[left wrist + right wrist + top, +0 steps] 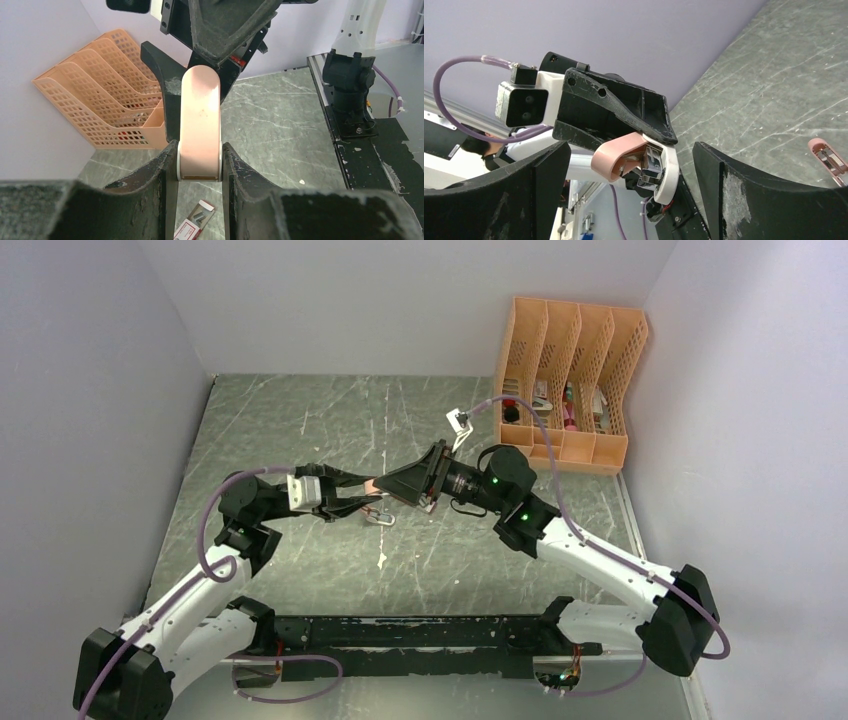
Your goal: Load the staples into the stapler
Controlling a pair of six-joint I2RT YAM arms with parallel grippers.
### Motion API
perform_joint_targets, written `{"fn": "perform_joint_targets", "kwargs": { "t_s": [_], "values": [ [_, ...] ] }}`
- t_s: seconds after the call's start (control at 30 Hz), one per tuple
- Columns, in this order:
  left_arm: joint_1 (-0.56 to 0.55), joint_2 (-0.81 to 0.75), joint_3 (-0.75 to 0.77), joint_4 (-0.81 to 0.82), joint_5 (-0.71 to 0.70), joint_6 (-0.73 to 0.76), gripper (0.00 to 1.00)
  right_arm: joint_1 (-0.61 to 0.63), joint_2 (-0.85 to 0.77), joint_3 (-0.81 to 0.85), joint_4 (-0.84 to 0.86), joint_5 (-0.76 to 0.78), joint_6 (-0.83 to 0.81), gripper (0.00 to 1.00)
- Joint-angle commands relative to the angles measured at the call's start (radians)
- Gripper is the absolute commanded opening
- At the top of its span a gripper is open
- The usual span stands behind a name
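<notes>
A salmon-pink stapler (200,120) with a white base is held above the table, my left gripper (199,151) shut on its rear end. In the right wrist view the stapler (624,159) has its pink lid lifted off the white base, and the shiny metal magazine (651,167) shows. My right gripper (631,150) is open, its fingers either side of the stapler's front with gaps on both sides. The staples lie in their red-and-white box (194,224) on the table below, tray slid partly out. From above, both grippers meet at mid-table (385,488).
An orange mesh file organizer (570,380) with small items stands at the back right, also seen as the organizer (100,100) from the left wrist. A second pink stapler part (830,159) lies open on the table. Purple walls close in the left, back and right.
</notes>
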Motion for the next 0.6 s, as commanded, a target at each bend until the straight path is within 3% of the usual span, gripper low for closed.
{"fn": "perform_joint_targets", "kwargs": {
  "t_s": [0.0,0.03,0.07,0.1,0.13,0.4,0.43,0.47,0.5,0.57],
  "values": [
    [-0.005,-0.010,0.034,0.016,0.020,0.028,0.07,0.002,0.001,0.028,0.002,-0.008,-0.006,0.97],
    [-0.005,-0.010,0.034,0.014,0.018,0.029,0.07,0.003,0.002,0.030,-0.002,-0.009,-0.008,0.97],
    [-0.005,-0.012,0.034,0.014,0.018,0.029,0.07,0.002,0.005,0.032,-0.006,-0.011,-0.009,0.85],
    [-0.005,-0.011,0.035,0.013,0.019,0.029,0.07,0.002,0.010,0.032,-0.004,-0.024,-0.010,0.23],
    [-0.005,-0.011,0.035,0.010,0.018,0.030,0.07,0.002,0.017,0.037,-0.018,-0.038,-0.016,0.00],
    [-0.005,-0.022,0.027,0.005,0.012,0.033,0.07,0.009,0.002,0.038,-0.045,0.006,-0.038,0.00],
    [-0.005,-0.021,0.026,0.004,0.013,0.033,0.07,0.010,0.001,0.034,-0.039,0.003,-0.034,0.05],
    [-0.005,-0.021,0.026,0.006,0.012,0.031,0.07,0.010,-0.001,0.030,-0.030,0.002,-0.038,0.62],
    [-0.005,-0.020,0.026,0.009,0.013,0.030,0.07,0.009,-0.012,0.026,-0.020,0.017,-0.049,0.94],
    [-0.005,-0.022,0.027,0.006,0.014,0.031,0.07,0.012,-0.033,0.026,-0.016,0.039,-0.071,1.00]
  ]
}}
